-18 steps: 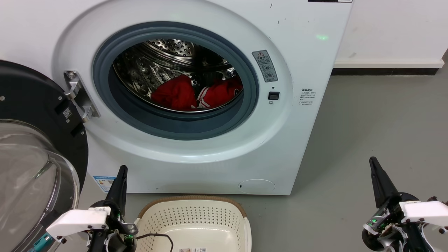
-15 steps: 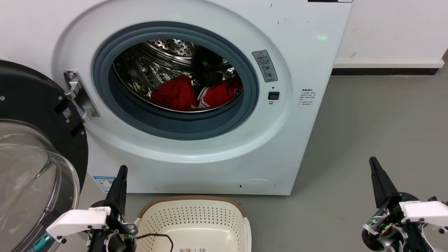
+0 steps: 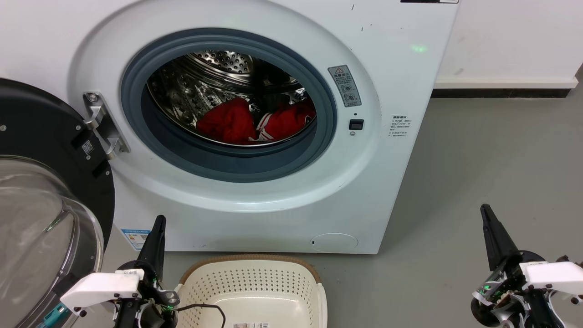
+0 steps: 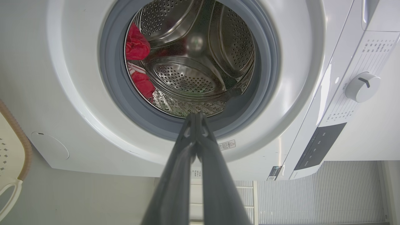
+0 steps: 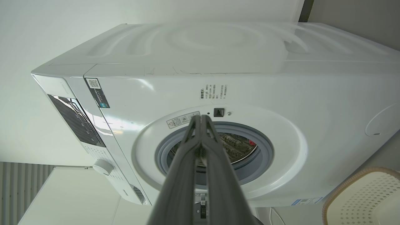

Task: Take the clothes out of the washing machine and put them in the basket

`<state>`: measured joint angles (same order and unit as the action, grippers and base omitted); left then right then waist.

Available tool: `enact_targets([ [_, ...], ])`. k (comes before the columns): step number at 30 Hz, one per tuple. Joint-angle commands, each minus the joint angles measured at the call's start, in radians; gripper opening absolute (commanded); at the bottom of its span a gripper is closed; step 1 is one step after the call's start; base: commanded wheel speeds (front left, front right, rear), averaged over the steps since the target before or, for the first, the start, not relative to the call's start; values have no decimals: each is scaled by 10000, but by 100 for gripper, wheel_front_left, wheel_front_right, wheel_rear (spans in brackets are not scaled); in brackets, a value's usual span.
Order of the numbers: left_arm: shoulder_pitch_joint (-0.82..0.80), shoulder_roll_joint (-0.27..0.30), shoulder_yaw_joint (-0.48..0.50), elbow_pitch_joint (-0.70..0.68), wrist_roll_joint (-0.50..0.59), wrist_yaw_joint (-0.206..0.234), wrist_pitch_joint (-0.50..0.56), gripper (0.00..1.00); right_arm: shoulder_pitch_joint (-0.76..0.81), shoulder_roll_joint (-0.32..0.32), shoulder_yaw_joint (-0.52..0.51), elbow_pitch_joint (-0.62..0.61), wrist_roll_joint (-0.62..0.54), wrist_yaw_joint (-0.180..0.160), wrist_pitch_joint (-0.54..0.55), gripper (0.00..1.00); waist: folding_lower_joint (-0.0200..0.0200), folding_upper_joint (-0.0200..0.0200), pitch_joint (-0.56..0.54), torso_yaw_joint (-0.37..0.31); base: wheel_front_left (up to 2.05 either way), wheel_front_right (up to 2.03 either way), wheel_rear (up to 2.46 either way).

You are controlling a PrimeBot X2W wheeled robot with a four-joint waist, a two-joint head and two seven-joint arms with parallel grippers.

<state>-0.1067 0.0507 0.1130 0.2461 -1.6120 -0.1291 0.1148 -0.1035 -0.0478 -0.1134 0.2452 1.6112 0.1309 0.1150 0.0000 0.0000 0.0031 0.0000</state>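
Nearest us, our left gripper (image 3: pixel 159 223) sits low at the left and our right gripper (image 3: pixel 486 214) low at the right over the grey floor (image 3: pixel 478 150). Both point their fingers up, clenched tip against tip and grasping nothing; each wrist view shows the two fingers meeting only at the tips, with a gap farther back. Neither gripper has shifted from half a second ago, and we find no difference anywhere between the earlier head pictures and this one.

Just beside the left gripper, the basket (image 3: pixel 248 260) stands on the floor close in front of the washing machine (image 3: pixel 401 82). At our left the door (image 3: pixel 41 132) hangs swung wide open, its glass bowl bulging toward us.

Farther in, past the grey-rimmed porthole (image 3: pixel 134 109), the clothes (image 3: pixel 237 125) lie at the bottom of the steel drum (image 3: pixel 218 61) exactly where they lay before: the plain red garment (image 3: pixel 223 123) on the left, touching the striped-trim garment (image 3: pixel 287 119) on the right. Both grippers are well apart from them.
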Motion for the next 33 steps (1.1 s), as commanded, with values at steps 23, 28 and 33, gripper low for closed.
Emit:
enact_targets([
  [23, 322, -8, 146, -115, 799, 4, -591, 100, 341, 15, 41, -97, -475, -2, -589, 100, 0, 0, 20, -9, 0, 0, 0],
  [28, 401, -6, 349, -274, 1479, 1, -868, 100, 357, 10, -252, 166, -1600, -2, -864, 100, 0, 0, 24, -17, 0, 0, 0],
  [33, 381, -6, 786, -400, 2229, 0, -1082, 100, 255, 5, -508, 80, -2877, -2, -1082, 100, 0, 0, 28, -31, 0, 0, 0],
])
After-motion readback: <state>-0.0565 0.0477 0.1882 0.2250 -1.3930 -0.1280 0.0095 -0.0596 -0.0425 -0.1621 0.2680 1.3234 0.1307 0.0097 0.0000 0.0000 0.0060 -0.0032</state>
